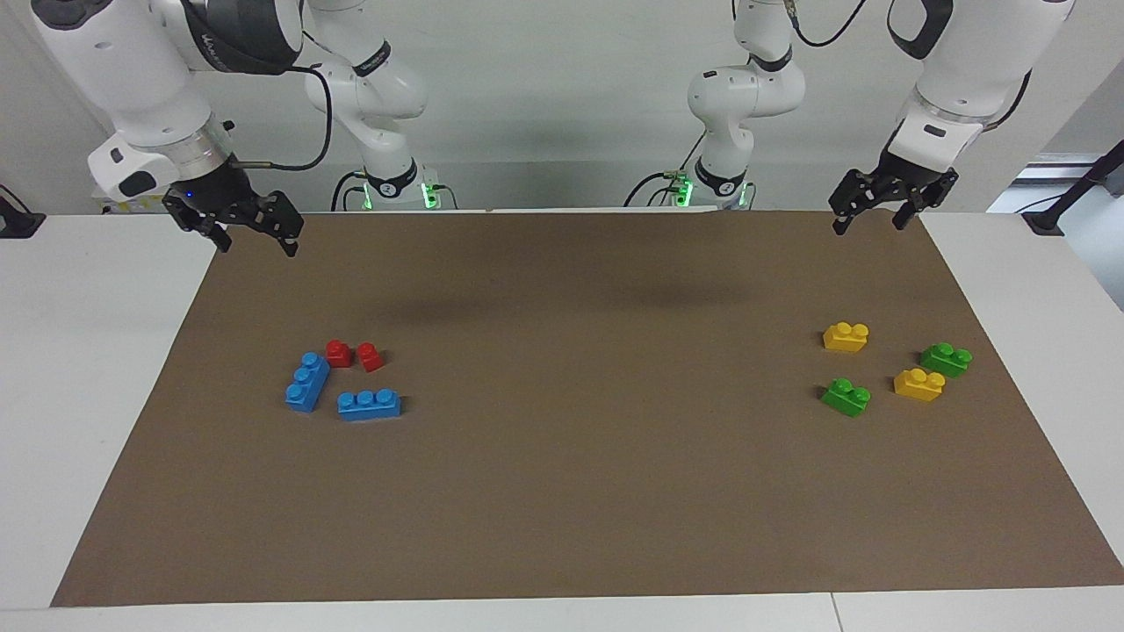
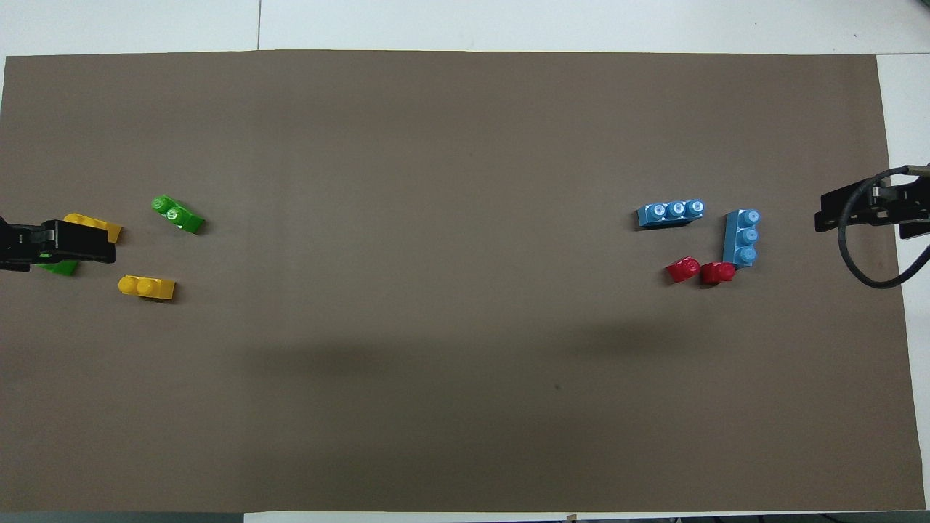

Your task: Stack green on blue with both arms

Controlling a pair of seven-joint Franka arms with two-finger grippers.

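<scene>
Two green bricks lie toward the left arm's end of the brown mat: one (image 1: 846,396) (image 2: 177,214) farther from the robots, one (image 1: 946,358) nearer the mat's edge, partly covered in the overhead view (image 2: 62,269) by the left gripper. Two blue three-stud bricks (image 1: 307,382) (image 1: 370,404) lie toward the right arm's end, also seen from overhead (image 2: 742,237) (image 2: 672,213). My left gripper (image 1: 868,228) (image 2: 73,247) hangs open and empty above about the middle of one short end of the mat. My right gripper (image 1: 257,250) (image 2: 857,211) hangs open and empty above about the middle of the other short end.
Two yellow bricks (image 1: 846,336) (image 1: 918,384) lie among the green ones. Two small red bricks (image 1: 338,353) (image 1: 370,356) sit just nearer the robots than the blue ones. The brown mat (image 1: 562,491) covers most of the white table.
</scene>
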